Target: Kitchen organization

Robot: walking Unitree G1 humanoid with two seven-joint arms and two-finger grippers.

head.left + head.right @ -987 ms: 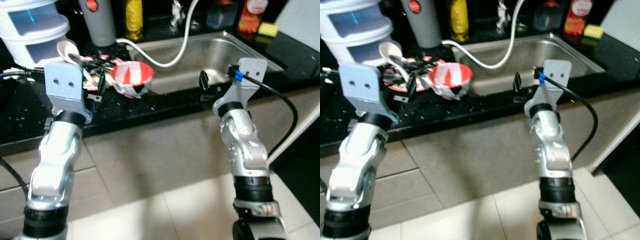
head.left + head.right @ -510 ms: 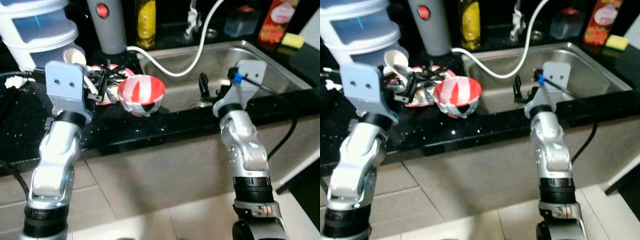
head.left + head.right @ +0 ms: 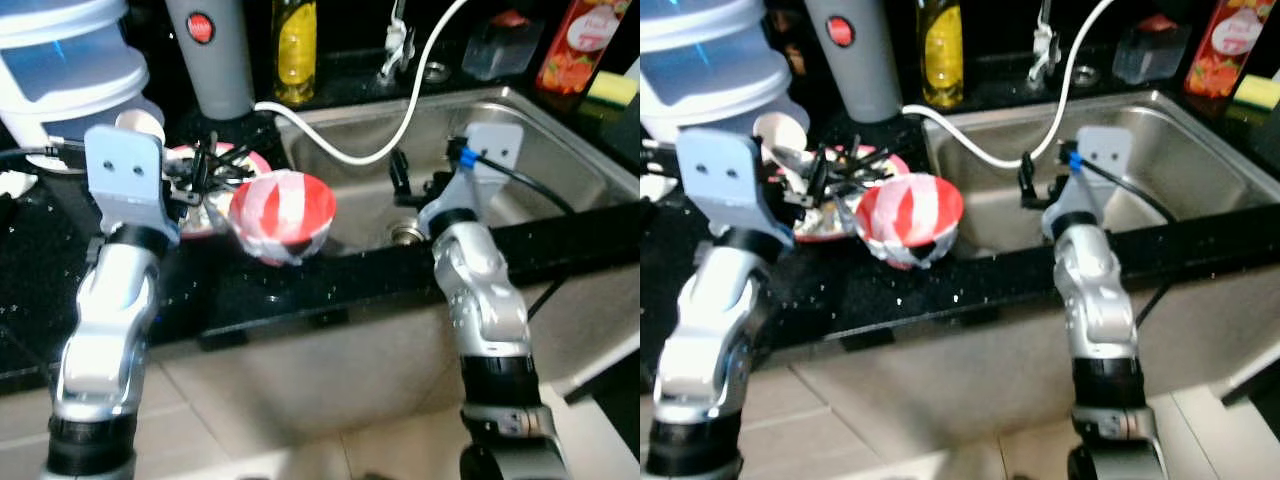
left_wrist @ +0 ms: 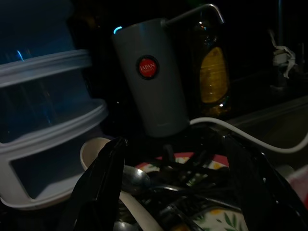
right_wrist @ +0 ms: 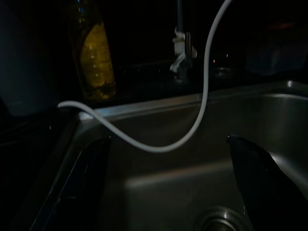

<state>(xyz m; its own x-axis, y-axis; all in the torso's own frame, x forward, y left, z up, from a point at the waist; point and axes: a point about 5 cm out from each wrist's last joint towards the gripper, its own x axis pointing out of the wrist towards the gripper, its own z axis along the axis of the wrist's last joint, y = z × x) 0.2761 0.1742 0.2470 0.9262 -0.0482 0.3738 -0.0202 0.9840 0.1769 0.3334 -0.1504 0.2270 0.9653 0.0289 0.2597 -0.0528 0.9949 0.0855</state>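
A black counter point(image 3: 250, 290) is seen with a steel sink point(image 3: 540, 150) set into its right part. A red-and-white bowl point(image 3: 282, 212) lies tilted on the counter just left of the sink, and a plate point(image 3: 830, 215) piled with dark utensils and a pale ladle point(image 3: 775, 135) sits to its left. The left gripper point(image 4: 175, 192) is held over that plate, fingers spread wide and empty. The right gripper point(image 5: 168, 187) is held above the sink basin near the drain point(image 3: 405, 234), likewise spread and empty. At the far side a grey dispenser point(image 3: 210, 55), a yellow bottle point(image 3: 295, 45) and stacked white containers point(image 3: 70, 70) are seen; a white hose point(image 3: 400, 110) loops into the sink.
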